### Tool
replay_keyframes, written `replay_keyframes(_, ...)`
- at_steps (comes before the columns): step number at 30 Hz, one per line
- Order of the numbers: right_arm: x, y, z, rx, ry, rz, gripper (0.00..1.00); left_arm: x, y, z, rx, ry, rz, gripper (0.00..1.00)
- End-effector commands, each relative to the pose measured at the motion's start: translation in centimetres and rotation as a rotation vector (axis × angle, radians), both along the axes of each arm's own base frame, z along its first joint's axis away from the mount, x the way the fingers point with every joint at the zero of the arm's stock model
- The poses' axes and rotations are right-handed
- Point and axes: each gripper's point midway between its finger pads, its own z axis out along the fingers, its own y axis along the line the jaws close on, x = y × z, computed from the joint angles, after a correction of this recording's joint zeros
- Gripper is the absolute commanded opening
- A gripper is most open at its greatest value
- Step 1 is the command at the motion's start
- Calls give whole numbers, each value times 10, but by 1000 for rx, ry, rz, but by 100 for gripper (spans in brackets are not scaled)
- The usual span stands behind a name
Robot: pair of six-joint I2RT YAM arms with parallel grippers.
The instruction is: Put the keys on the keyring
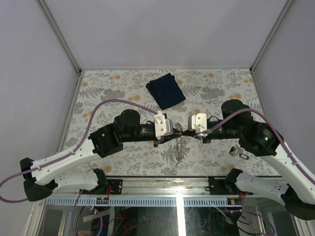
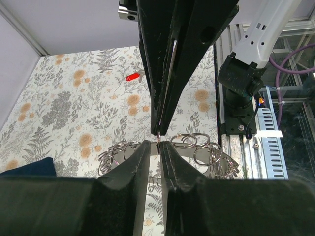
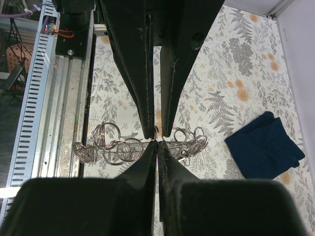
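The keyring (image 1: 181, 147) is a silvery loop strung with several split rings, hanging between my two grippers above the table's middle. My left gripper (image 1: 173, 131) and right gripper (image 1: 187, 129) meet tip to tip, each shut on the same small ring of it. In the left wrist view my left gripper (image 2: 159, 143) pinches that ring, and the ring clusters (image 2: 201, 147) spread to both sides. In the right wrist view my right gripper (image 3: 156, 143) grips it, with the rings (image 3: 122, 149) alongside. A red key (image 2: 132, 76) lies on the table beyond. No green key is in view.
A dark blue folded cloth (image 1: 166, 90) lies at the back centre, also in the right wrist view (image 3: 263, 147). A small black object (image 1: 243, 156), perhaps a key, lies by the right arm. The metal rail (image 3: 59, 98) runs along the near edge.
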Motion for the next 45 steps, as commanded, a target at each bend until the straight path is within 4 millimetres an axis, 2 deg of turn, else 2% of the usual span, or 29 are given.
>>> replay_keyframes(1, -1, 9, 20, 68, -39, 32, 0, -3, -2, 22, -46, -38, -21, 15)
replay_keyframes(19, -1, 11, 18, 65, -36, 39, 0, -1, -4, 21, -37, -43, -19, 14)
replay_keyframes(22, 0, 11, 16, 59, -31, 39, 0, 0, -4, 21, -36, -43, -14, 9)
replay_keyframes(25, -1, 10, 16, 58, -32, 40, 0, 1, -3, 22, -40, -45, -9, 0)
replay_keyframes(27, -1, 10, 17, 63, -35, 39, 0, 0, -2, 24, -44, -45, -10, 0)
replay_keyframes(29, -3, 9, 21, 84, -43, 41, 6, 0, 0, 24, -48, -47, -5, 0)
replay_keyframes(32, -7, 7, 31, 144, -72, 40, 24, -2, 5, 27, -86, -52, 8, 0)
replay_keyframes(34, -9, 5, 36, 188, -99, 38, 31, -6, 10, 31, -136, -64, 5, 0)
replay_keyframes(36, -10, 3, 41, 239, -130, 28, 33, -11, 19, 44, -209, -88, 7, 0)
replay_keyframes(42, -14, -1, 61, 397, -180, 0, 34, -32, 38, 59, -340, -117, -46, 0)
replay_keyframes(45, -20, 4, 64, 477, -149, 27, 34, -42, 45, 64, -401, -135, -84, 0)
